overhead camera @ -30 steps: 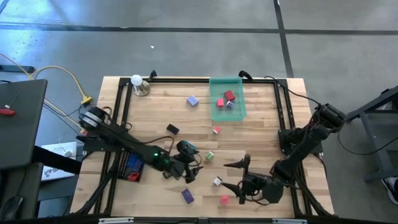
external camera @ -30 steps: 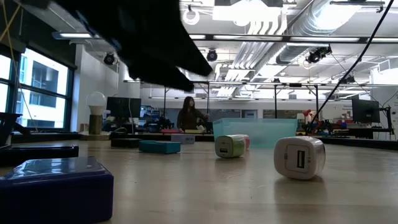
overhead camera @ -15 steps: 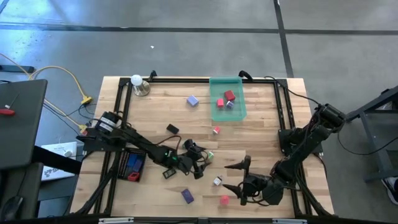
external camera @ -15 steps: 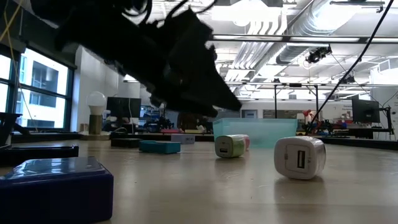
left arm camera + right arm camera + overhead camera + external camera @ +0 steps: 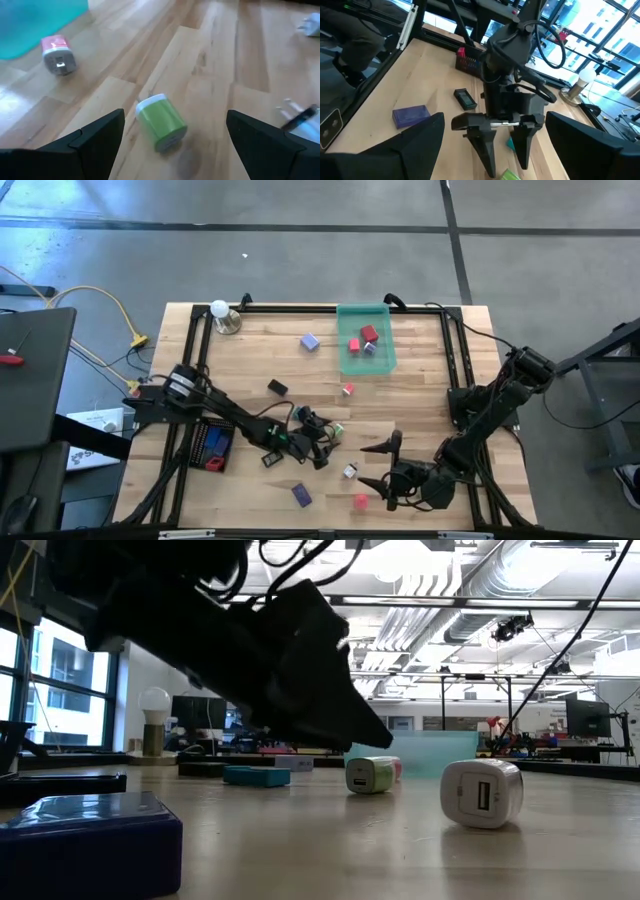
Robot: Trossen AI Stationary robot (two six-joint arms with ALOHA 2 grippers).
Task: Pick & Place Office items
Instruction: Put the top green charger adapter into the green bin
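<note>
My left gripper point(image 5: 325, 442) is open and hangs low over the table's middle. A green block with a white end point(image 5: 161, 122) lies on its side on the wood just ahead, between the lines of the two fingers and untouched; it also shows in the high view point(image 5: 337, 430) and the low view point(image 5: 372, 775). My right gripper point(image 5: 362, 462) is open and empty near the front right, beside a white block point(image 5: 350, 471). Other small items lie scattered: a pink-topped one point(image 5: 57, 52), purple blocks point(image 5: 301, 495) point(image 5: 310, 341), a red one point(image 5: 360, 501) and a black one point(image 5: 277, 387).
The translucent teal-green tray point(image 5: 385, 360) at the far middle holds three small blocks. A black tray point(image 5: 212, 442) sits at the left edge. A white ball on a metal base point(image 5: 221, 311) stands at the far left corner. A black frame rims the table.
My left gripper has gone toward the table's right edge and come down lower, nearing the green block. It has stayed open. The items on the table have not moved.
</note>
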